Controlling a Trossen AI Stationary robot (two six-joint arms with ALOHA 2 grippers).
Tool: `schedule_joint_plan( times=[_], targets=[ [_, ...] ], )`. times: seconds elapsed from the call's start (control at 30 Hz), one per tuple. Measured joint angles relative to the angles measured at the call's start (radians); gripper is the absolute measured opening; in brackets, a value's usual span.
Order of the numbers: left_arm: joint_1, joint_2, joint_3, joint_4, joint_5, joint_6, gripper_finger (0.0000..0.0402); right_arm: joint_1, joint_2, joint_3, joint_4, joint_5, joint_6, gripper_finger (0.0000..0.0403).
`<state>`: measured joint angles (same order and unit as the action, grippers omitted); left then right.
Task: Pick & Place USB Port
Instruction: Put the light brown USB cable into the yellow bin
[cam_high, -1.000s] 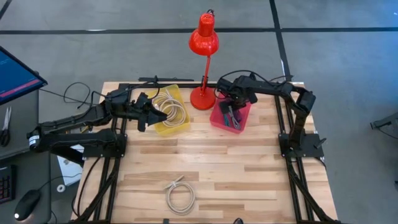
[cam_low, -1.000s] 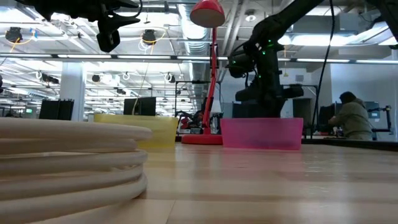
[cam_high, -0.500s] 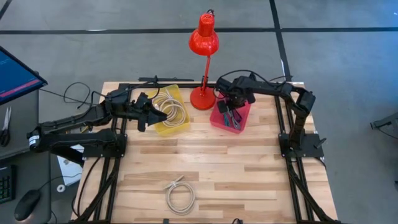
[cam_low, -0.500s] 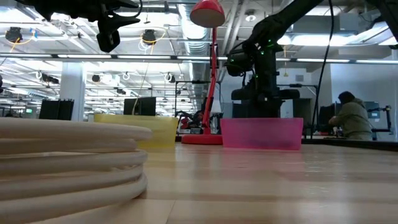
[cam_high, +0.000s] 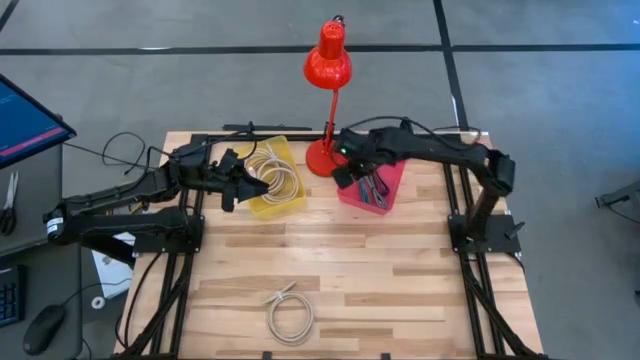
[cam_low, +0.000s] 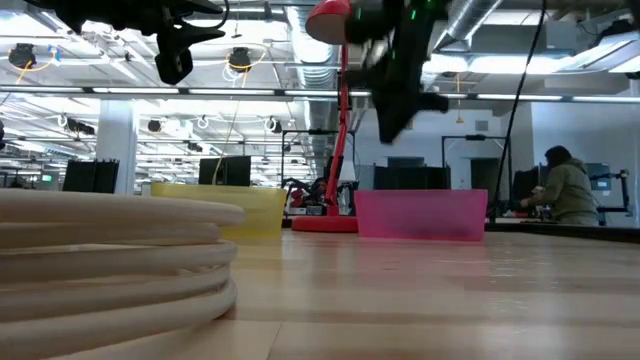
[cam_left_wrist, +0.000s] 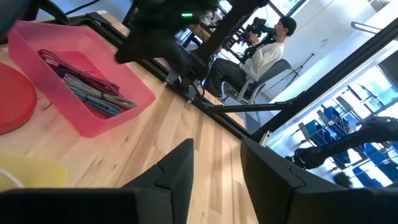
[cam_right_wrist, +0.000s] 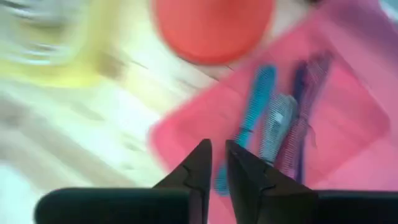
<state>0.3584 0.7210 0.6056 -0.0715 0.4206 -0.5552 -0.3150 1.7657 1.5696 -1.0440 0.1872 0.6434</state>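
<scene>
Two arms over the desk (cam_high: 400, 270), and the right tool (cam_high: 343, 172) hangs above the near-left edge of the pink bin (cam_high: 392, 190), fingers nearly pinched together with only a sliver of gap and nothing between them. The USB cables (cam_right_wrist: 273, 134) lie in that bin, just beyond and below its fingertips, long axes running roughly along the bin's length. Right arm is clearly nearer; the left tool (cam_high: 232, 180) hovers beside the yellow bin (cam_high: 285, 200), fingers parted and empty. Right wrist view shows blue, grey and purple cables side by side; the low view hides them behind the pink wall. The red lamp (cam_high: 327, 60) stands between the bins.
</scene>
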Motion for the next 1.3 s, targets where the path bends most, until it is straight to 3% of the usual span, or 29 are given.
schedule_joint_plan(
  times=[0.33, 0.47, 0.53, 0.63, 0.83, 1.1, 1.3],
  targets=[
    [0.0, 0.0, 0.0, 0.0, 0.0, 0.025, 0.0131, 0.228, -0.25, 0.0, 0.226, 0.05, -0.181, 0.0018],
    [-0.014, 0.0, 0.0, -0.002, 0.05, 0.078, 0.0131, 0.307, -0.331, 0.0, 0.212, 0.059, -0.185, 0.0015],
    [-0.049, 0.0, 0.0, -0.002, 0.098, 0.099, 0.0131, 0.344, -0.36, 0.0, 0.197, 0.099, -0.199, 0.0015],
    [-0.136, 0.0, 0.0, 0.005, 0.088, 0.073, 0.0131, 0.383, -0.396, 0.0, 0.142, 0.179, -0.198, 0.0015],
    [-0.345, 0.021, 0.069, 0.006, -0.189, 0.053, 0.01, 0.408, -0.432, 0.0, 0.023, 0.307, -0.141, 0.0013],
    [-0.566, 0.189, 0.247, -0.104, -0.528, 0.128, 0.0039, 0.392, -0.439, 0.0, -0.131, 0.313, -0.119, 0.0013],
    [-0.675, 0.387, 0.42, -0.318, -0.638, 0.124, 0.0006, 0.392, -0.439, 0.0, -0.194, 0.313, -0.119, 0.0013]
  ],
)
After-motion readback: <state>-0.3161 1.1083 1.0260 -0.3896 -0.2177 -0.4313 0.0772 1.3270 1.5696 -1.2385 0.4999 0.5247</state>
